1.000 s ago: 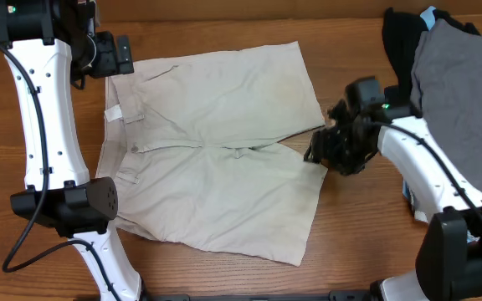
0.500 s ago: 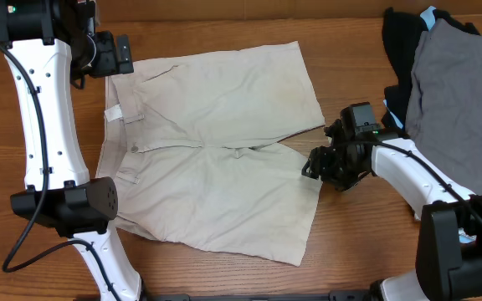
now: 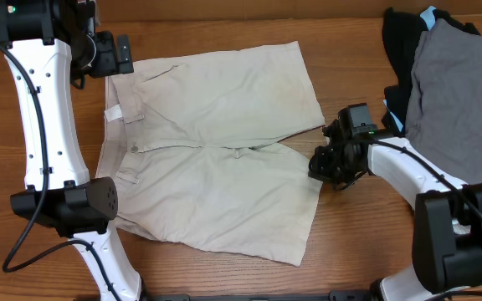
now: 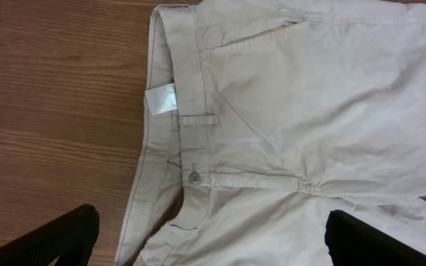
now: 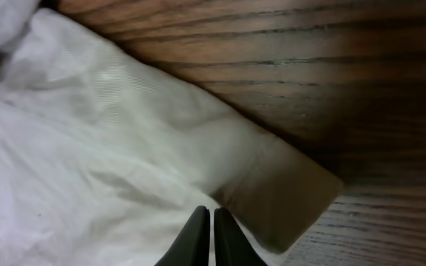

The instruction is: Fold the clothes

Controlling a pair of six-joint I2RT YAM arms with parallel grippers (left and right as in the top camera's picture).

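Note:
The clothes, a pair of beige shorts [image 3: 216, 150], lie spread flat on the wooden table, waistband to the left and legs to the right. My right gripper [image 3: 320, 165] sits low at the hem of the nearer leg. In the right wrist view its fingers [image 5: 211, 222] are shut together on the cloth [image 5: 87, 148], beside a turned-up hem corner [image 5: 287, 192]. My left gripper [image 3: 111, 54] hovers wide open above the waistband's far end. The left wrist view shows the white label [image 4: 161, 100], a belt loop and the button between its spread fingertips [image 4: 58, 236].
A grey garment [image 3: 463, 92] lies over a black one [image 3: 400, 42] at the table's far right, close behind my right arm. Bare wood [image 3: 350, 251] shows in front of and to the right of the shorts.
My right gripper came down to the nearer leg's hem and closed from open to shut on it. The left arm and the shorts have not moved.

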